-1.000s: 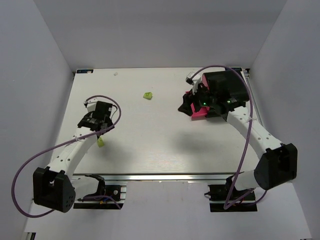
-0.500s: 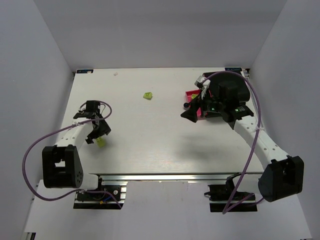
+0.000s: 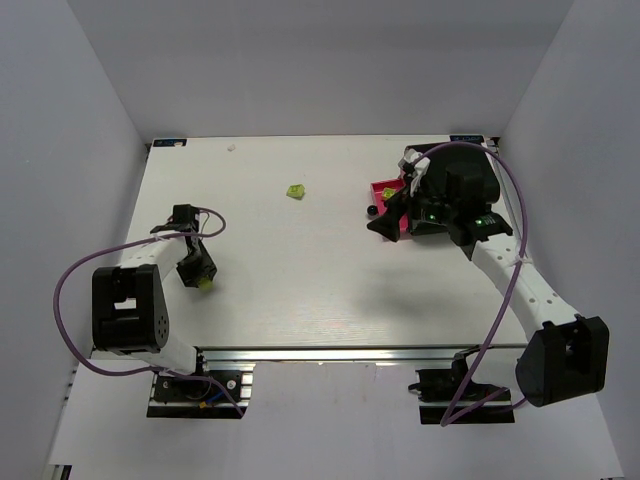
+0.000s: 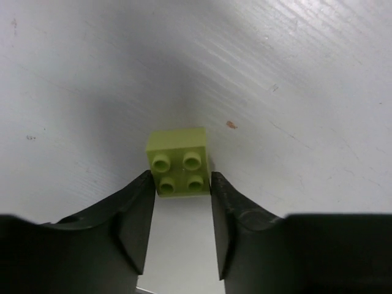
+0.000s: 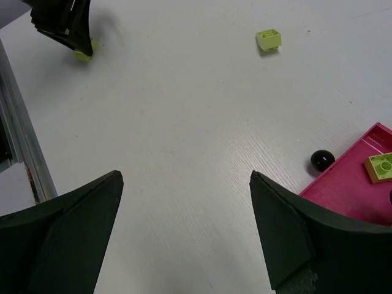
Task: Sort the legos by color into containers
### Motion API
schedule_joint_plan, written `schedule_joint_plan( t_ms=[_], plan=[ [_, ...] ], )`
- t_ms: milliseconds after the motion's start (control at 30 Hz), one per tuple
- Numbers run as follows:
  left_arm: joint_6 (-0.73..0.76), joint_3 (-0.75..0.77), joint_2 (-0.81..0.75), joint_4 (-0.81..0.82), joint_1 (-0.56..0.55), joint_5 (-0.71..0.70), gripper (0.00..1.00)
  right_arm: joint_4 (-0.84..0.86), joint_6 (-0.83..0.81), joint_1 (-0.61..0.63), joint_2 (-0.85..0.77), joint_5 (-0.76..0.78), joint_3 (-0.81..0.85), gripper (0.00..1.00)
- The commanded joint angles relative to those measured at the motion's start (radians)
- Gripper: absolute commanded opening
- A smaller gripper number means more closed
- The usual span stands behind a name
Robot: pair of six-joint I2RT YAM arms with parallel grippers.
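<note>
A lime brick (image 4: 179,162) lies on the white table, studs up, with its near end between my left gripper's (image 4: 180,184) fingertips, which press both its sides. In the top view this gripper (image 3: 197,268) is at the table's left with the brick (image 3: 204,284) at its tip. A second lime brick (image 3: 295,191) lies at the middle back and also shows in the right wrist view (image 5: 268,39). The black drawer stack (image 3: 465,180) stands at the back right, with an open magenta drawer (image 5: 352,184) holding a lime brick (image 5: 380,166). My right gripper (image 5: 184,202) is open and empty, hovering left of the drawer.
A round black knob (image 5: 321,160) sits at the drawer's front edge. The left arm's cable (image 3: 75,275) loops out over the table's left side. White walls close in the table on three sides. The metal rail (image 3: 330,355) runs along the near edge.
My left gripper turned and came down over the lime brick, which stayed in place. My right gripper pulled a little right and toward the drawer front.
</note>
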Motion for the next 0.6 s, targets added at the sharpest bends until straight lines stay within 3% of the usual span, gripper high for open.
schedule_joint_plan(
  t_ms=[0,133,233,267,400,500,567],
  plan=[
    [0.023,0.009,-0.007,0.042,0.016,0.032,0.49,0.054,0.016,-0.019,-0.025,-0.023,-0.007,0.89],
    [0.043,0.019,-0.013,0.059,0.016,0.074,0.36,0.068,0.025,-0.035,-0.038,-0.024,-0.016,0.89],
    [0.075,0.033,-0.043,0.082,-0.004,0.164,0.20,0.074,0.025,-0.046,-0.048,-0.024,-0.021,0.89],
    [0.089,0.036,-0.081,0.109,-0.015,0.216,0.17,0.074,0.019,-0.046,-0.050,-0.023,-0.021,0.89],
    [0.069,0.022,-0.178,0.285,-0.061,0.683,0.08,0.095,-0.022,-0.049,-0.081,0.069,-0.034,0.89],
    [0.009,0.073,-0.156,0.394,-0.171,0.773,0.03,0.138,-0.039,-0.055,-0.120,0.133,-0.063,0.89],
    [-0.015,0.152,-0.114,0.431,-0.283,0.775,0.03,0.169,-0.037,-0.060,-0.136,0.129,-0.076,0.83]
  ],
)
